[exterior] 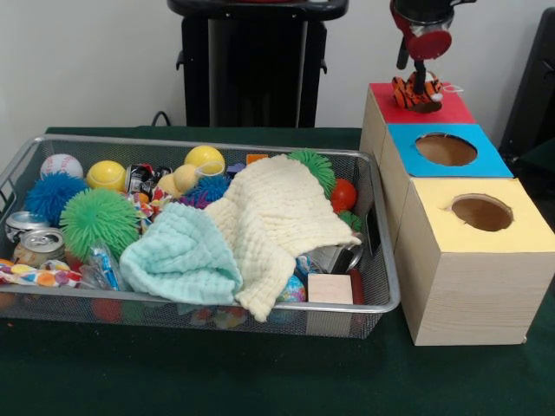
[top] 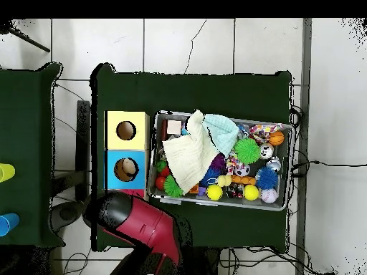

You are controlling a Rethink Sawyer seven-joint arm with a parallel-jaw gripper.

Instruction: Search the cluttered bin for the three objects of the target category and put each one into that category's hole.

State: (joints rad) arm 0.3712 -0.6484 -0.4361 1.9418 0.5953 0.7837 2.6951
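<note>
At frame left, the wire bin (exterior: 381, 295) holds balls, cans, a mint cloth (exterior: 182, 256) and a cream cloth (exterior: 277, 221). At upper right, the gripper (exterior: 420, 94) is open over a tiger toy (exterior: 414, 94) on the red box (exterior: 451, 111), behind the blue box (exterior: 408, 143).

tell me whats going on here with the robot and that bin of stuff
The gripper is over the red box, with a striped tiger toy at its tip on the box top. The blue box and yellow box each show an open hole. The wire bin beside them is full: two cloths lie over balls, cans and other toys.
</note>
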